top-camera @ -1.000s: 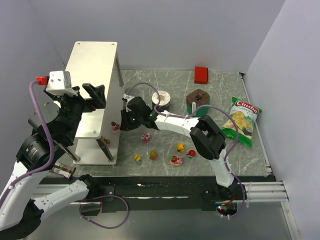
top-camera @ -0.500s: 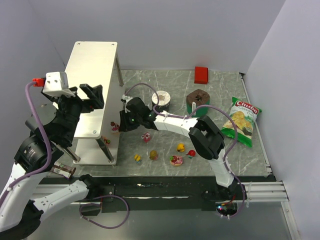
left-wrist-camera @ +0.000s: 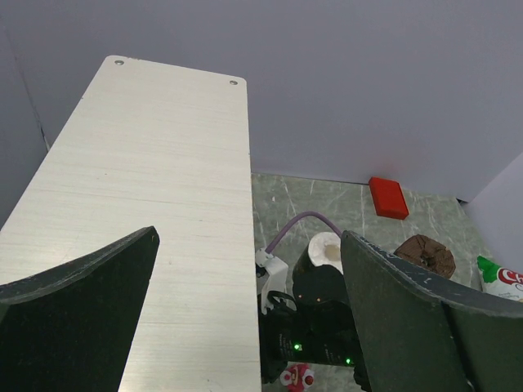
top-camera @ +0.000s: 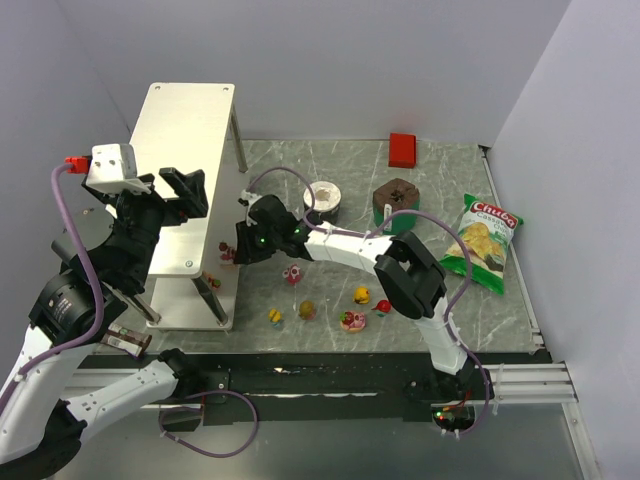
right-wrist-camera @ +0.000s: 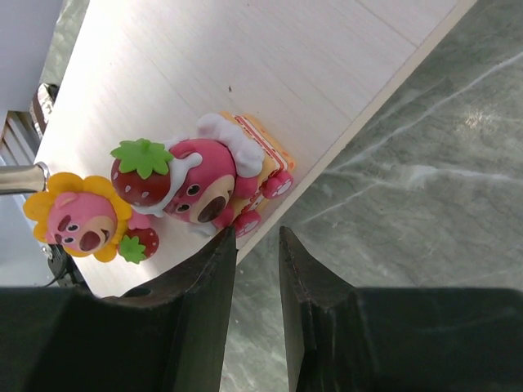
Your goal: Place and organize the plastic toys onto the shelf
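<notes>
a marble-patterned counter point(top-camera: 350, 165) is carrying the scene, with the shelf point(top-camera: 185, 125) standing at its left side. the left fingers point(left-wrist-camera: 82, 310) are hanging spread wide and empty above the shelf's bare top, apparently waiting clear of the work below. the right arm point(top-camera: 350, 245) is reaching across the counter to the shelf's lower tier point(right-wrist-camera: 245, 65). its right fingers point(right-wrist-camera: 200, 298) are drawn to a narrow gap at the tier's open edge, and whether they are pinching anything or only nudging cannot be told. a green chip bag point(top-camera: 480, 243), a brown cup point(top-camera: 397, 197), a white cup point(top-camera: 323, 198) and a red block point(top-camera: 402, 149) are lying toward the back and right, out of the reach's way. two plastic toys are sitting on the lower tier. a pink bear on a cart point(right-wrist-camera: 212, 184) is perching right at the edge, likely needing a push inward to be safe. a sunflower bear point(right-wrist-camera: 78, 220) is sitting just beside it, near a metal leg point(right-wrist-camera: 20, 178). six more toys point(top-camera: 308, 310) are waiting scattered on open counter in front, with free room around each for a grasp from above.
</notes>
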Tool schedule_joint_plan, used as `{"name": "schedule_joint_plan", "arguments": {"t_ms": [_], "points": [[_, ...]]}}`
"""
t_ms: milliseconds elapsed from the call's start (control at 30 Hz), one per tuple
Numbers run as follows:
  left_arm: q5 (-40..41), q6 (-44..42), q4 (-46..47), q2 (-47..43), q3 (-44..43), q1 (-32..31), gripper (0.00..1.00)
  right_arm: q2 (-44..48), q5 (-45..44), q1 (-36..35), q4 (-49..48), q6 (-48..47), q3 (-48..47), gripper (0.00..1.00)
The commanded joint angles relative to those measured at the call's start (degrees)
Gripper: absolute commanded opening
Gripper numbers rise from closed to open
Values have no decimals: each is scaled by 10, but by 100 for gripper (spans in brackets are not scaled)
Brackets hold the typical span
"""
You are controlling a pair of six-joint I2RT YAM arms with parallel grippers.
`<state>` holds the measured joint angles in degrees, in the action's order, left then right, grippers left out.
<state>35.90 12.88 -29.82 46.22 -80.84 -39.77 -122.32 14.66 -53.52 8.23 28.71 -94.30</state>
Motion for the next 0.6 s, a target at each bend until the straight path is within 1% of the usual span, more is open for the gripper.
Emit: {"name": "schedule_joint_plan", "arguments": {"t_ms": [0,567], "points": [[8,0,10,-4,2,1,99,-8,-6,-5,-10,1,-40,35],[10,-3,9,-3,2,1,99,-42,7,-6,4,-3,-86,34]]}}
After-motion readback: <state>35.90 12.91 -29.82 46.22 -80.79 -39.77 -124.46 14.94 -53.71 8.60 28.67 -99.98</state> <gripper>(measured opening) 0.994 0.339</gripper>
